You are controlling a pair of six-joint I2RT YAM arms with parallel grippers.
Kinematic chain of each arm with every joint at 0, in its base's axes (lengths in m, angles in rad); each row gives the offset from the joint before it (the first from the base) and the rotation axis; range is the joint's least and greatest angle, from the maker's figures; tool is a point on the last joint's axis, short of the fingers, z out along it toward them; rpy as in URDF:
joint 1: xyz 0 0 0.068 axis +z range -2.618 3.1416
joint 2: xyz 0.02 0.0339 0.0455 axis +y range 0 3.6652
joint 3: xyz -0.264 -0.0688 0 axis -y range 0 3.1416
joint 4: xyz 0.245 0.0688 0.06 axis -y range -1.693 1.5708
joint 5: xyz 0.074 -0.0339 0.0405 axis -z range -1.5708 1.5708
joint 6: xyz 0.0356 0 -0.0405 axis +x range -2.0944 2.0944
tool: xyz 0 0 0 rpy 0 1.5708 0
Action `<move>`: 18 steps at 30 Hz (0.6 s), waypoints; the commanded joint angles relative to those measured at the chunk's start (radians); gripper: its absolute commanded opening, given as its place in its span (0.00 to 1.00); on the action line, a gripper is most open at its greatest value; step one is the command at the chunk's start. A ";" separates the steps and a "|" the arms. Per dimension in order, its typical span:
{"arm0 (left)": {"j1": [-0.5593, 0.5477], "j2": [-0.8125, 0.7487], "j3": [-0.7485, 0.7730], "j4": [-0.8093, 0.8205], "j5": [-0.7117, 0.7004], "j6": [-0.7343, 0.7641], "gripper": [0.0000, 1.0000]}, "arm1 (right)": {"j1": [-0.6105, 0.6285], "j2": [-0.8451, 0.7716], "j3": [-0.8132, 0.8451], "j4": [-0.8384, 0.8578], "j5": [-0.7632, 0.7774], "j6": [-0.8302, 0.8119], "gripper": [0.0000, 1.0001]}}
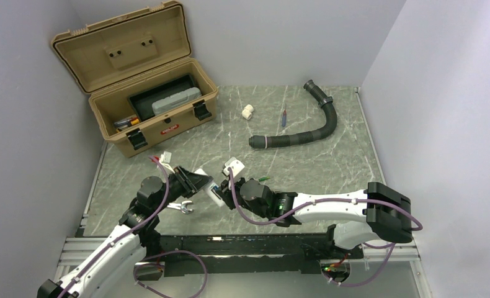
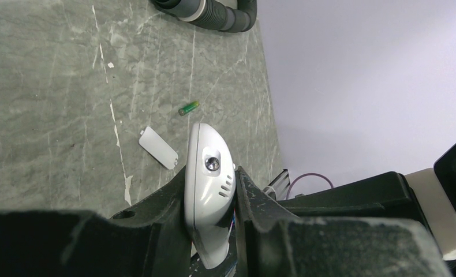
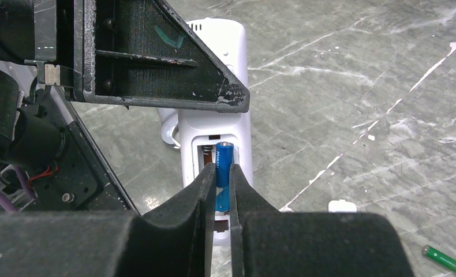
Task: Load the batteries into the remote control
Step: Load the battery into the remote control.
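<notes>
My left gripper [image 2: 211, 193] is shut on the white remote control [image 2: 209, 173] and holds it edge-up above the table. In the right wrist view the remote [image 3: 214, 124] shows its back, with the battery compartment open. My right gripper [image 3: 217, 173] is shut on the blue battery [image 3: 224, 158] and holds it in the open compartment beside a spring contact. In the top view both grippers meet at the remote [image 1: 216, 194] near the table's front. The green battery [image 2: 189, 108] lies on the table beyond it; it also shows in the top view [image 1: 264, 179]. The plain white cover piece [image 2: 158, 148] lies beside it.
An open tan toolbox [image 1: 137, 81] stands at the back left. A black corrugated hose [image 1: 311, 127], a white pipe fitting [image 1: 247, 112] and a red-and-blue stick [image 1: 284, 118] lie at the back. A small metal tool [image 1: 182, 207] lies under the left arm. Walls close both sides.
</notes>
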 commanded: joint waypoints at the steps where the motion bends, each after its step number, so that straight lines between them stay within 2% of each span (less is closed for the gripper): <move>1: -0.004 0.004 0.015 0.092 0.035 -0.016 0.00 | -0.001 -0.026 -0.013 0.012 -0.005 -0.016 0.09; 7: -0.003 0.010 0.015 0.102 0.041 -0.019 0.00 | -0.001 -0.022 -0.012 0.004 -0.008 -0.018 0.09; 18: -0.003 0.013 0.011 0.107 0.041 -0.019 0.00 | -0.001 -0.028 -0.010 -0.001 0.008 -0.022 0.24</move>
